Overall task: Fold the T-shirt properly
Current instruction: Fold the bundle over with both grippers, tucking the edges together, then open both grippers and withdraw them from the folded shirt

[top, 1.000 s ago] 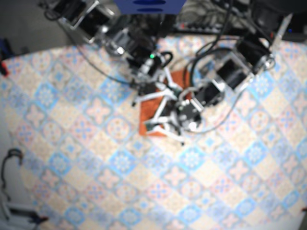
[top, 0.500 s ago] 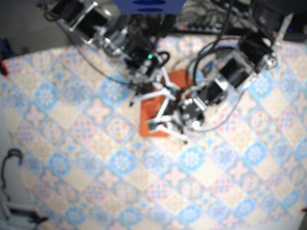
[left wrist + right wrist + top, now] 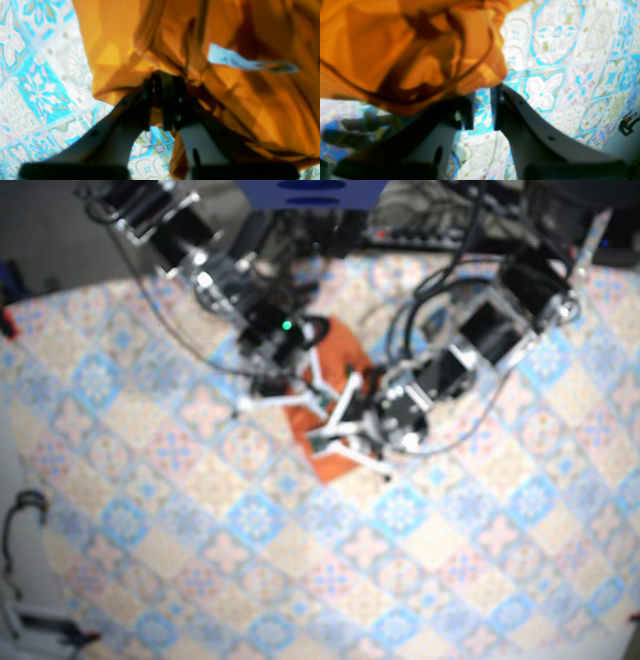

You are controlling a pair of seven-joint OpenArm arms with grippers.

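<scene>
The orange T-shirt (image 3: 338,462) sits folded in a compact, roughly rectangular strip near the far middle of the patterned bench (image 3: 200,530), creased and skewed, with both arms crowded over it. In the left wrist view, the left end effector (image 3: 162,81) has its fingers pressed together on a thick ridge of cloth, apparently several layers at once. A white label (image 3: 240,61) sticks out of the creases close by. In the right wrist view, the right end effector (image 3: 483,93) stands with its fingers narrowly apart, bench pattern showing through the gap and a rolled hem sitting right at the tips; whether they nip that hem cannot be told. The chief risk, on this evidence, is that a lift or spread from here drags the garment into a wad rather than keeping it folded. A pinch through stacked layers would carry hidden folds along, and a doubtful hold on the right could let the hem slip, leaving the shirt hanging from one side and twisting. The two arms also work close together over the shirt, so a crossing pull could tangle fabric around a finger or bring the end effectors into contact.
</scene>
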